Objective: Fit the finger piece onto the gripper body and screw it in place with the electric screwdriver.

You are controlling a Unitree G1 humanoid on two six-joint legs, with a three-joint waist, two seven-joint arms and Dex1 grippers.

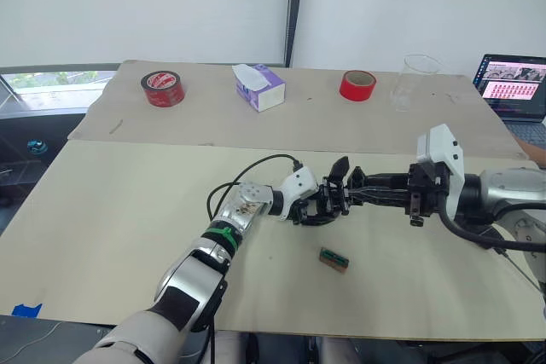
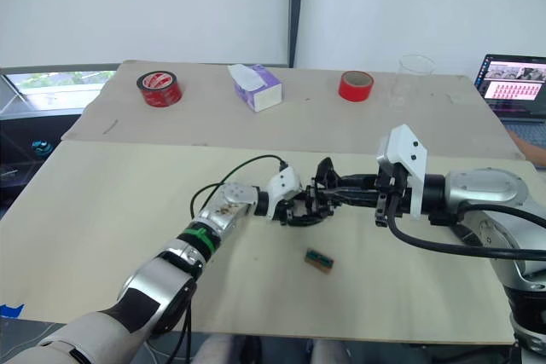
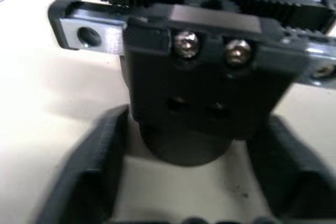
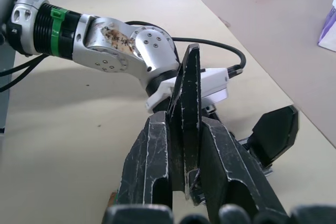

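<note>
Spreading under everything is the desk (image 1: 128, 210), a smooth pale board with a brown paper sheet behind it. Mid-desk the 2 arms meet. The left gripper (image 1: 317, 207) has its black fingers (image 3: 86, 182) parted around the gripper body (image 3: 205, 77), a chunky black block with toothed racks, a gear and 2 shiny screw heads; whether the fingers press on it I cannot tell. The right gripper (image 1: 354, 183) is clamped on the finger piece (image 4: 188, 108), a thin matte black wedge tapering to a point, scuffed pale along its edges, standing up between the fingers (image 4: 152, 166) just beside the body. A small green-and-brown block (image 1: 333, 259) lies near, apart from both.
</note>
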